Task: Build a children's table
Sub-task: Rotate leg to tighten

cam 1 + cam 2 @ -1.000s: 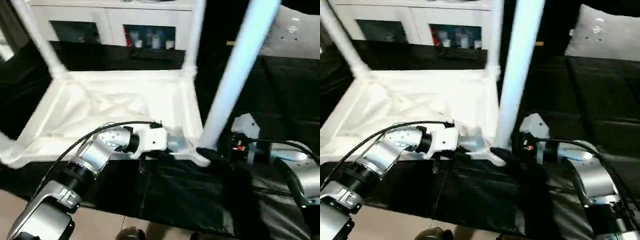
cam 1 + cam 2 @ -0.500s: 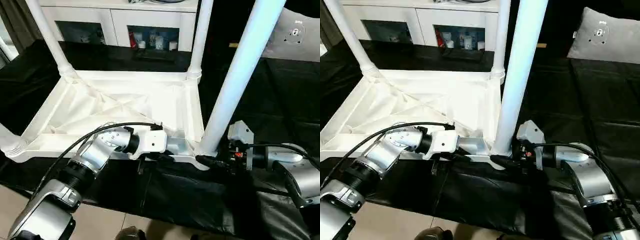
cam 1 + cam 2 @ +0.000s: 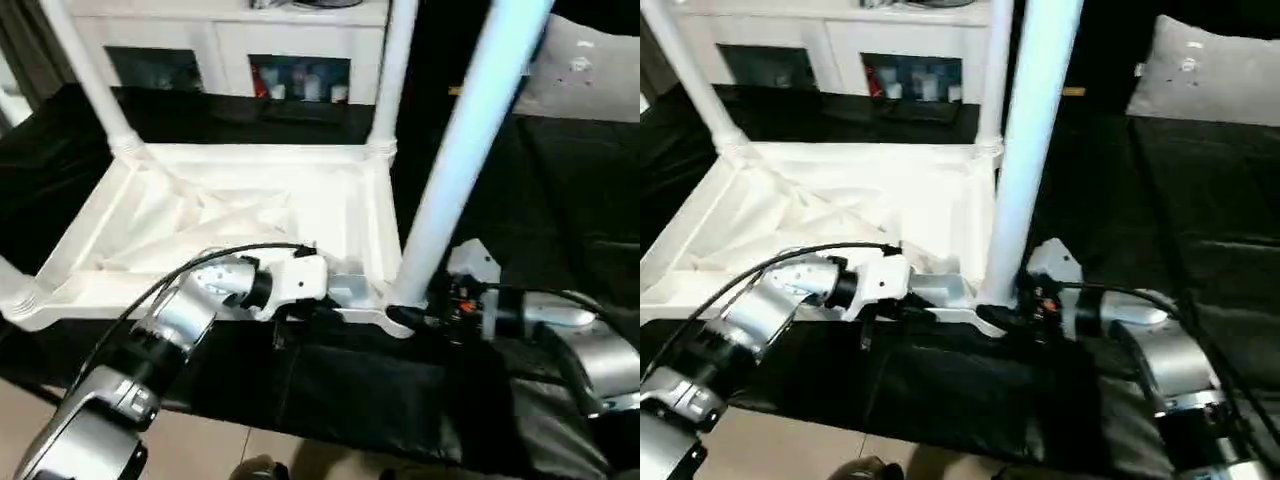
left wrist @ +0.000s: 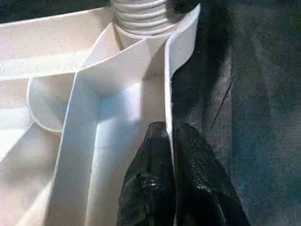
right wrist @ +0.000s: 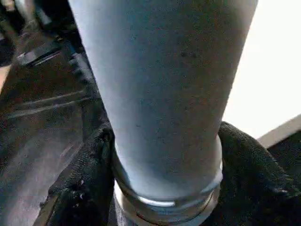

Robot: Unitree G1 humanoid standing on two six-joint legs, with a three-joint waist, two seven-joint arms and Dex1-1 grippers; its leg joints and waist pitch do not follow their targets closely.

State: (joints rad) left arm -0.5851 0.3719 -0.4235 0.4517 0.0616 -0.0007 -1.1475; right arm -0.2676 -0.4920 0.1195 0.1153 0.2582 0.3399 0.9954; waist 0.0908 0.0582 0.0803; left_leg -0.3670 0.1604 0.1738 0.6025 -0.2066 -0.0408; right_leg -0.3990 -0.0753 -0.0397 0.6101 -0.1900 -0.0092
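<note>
Right wrist view has the right hand [image 5: 164, 188] clasping the near-right leg [image 5: 160, 84] at its base; overturned children's table [image 3: 240, 215] on the black table's [image 3: 400, 400] near edge, left hand [image 4: 171, 155] pinching its rim. Seemingly unseated, the leg could tilt if squeezed unevenly.

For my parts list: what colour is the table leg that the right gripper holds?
White, like the whole table; the leg shows best in the right eye view, standing between the right gripper's fingers.
</note>
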